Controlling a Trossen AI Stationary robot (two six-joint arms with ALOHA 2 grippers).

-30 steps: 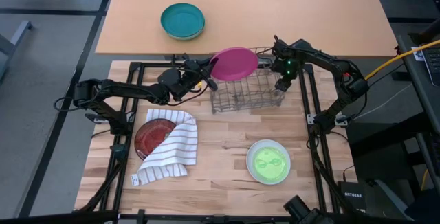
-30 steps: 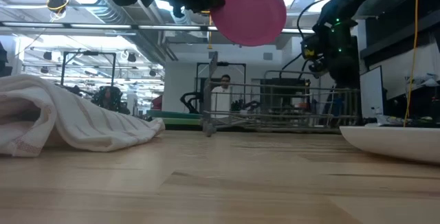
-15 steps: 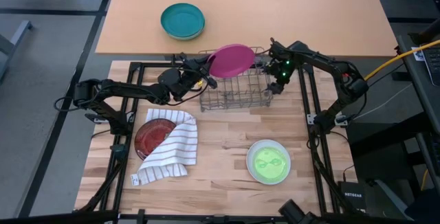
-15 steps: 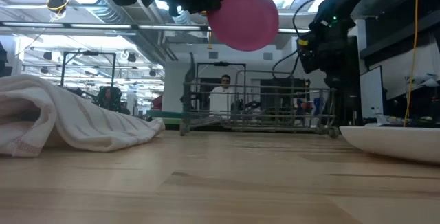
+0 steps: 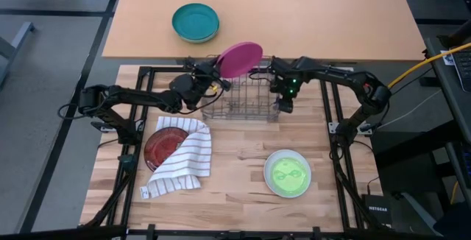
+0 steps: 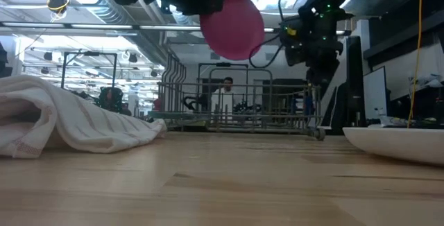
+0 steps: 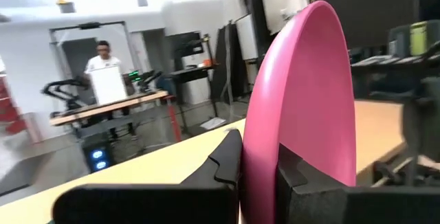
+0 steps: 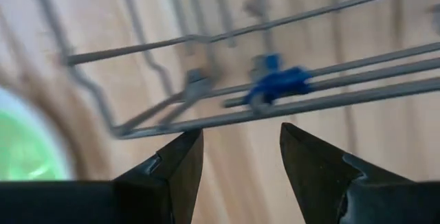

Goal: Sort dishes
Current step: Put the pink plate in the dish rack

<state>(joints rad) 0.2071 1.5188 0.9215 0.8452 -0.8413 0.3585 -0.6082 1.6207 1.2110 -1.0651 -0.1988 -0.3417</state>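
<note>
My left gripper (image 5: 215,76) is shut on the magenta-pink plate (image 5: 239,58), which hangs in the air over the far left part of the wire dish rack (image 5: 239,101). My right gripper (image 5: 283,104) is open and points down at the rack's right end (image 8: 275,86). The pale green plate (image 5: 287,172) lies flat near the table's near right side. The dark red plate (image 5: 163,146) lies flat at the left, half covered by the white striped cloth (image 5: 180,159). My left gripper pinches the magenta plate's rim (image 7: 265,183) between its two fingers (image 7: 230,159), one on each face, reaching level from the table's left. The plate is lifted clear and stands almost on edge, tilted. My right gripper comes from above at the rack's right end wires (image 8: 206,117), with the rack standing on the table; which finger bears on the wire I cannot tell.
A teal bowl (image 5: 196,21) sits on the far tan table beyond the rack. The cloth (image 6: 69,122) bulks up at the near left. The green plate's whitish rim (image 6: 395,143) shows low at the right. A person stands in the room behind.
My right gripper has moved toward the table's left, and the wire rack has slid left along the table with it. My left gripper has carried the magenta plate a little left and toward the far edge, and the plate has turned more edge-on.
</note>
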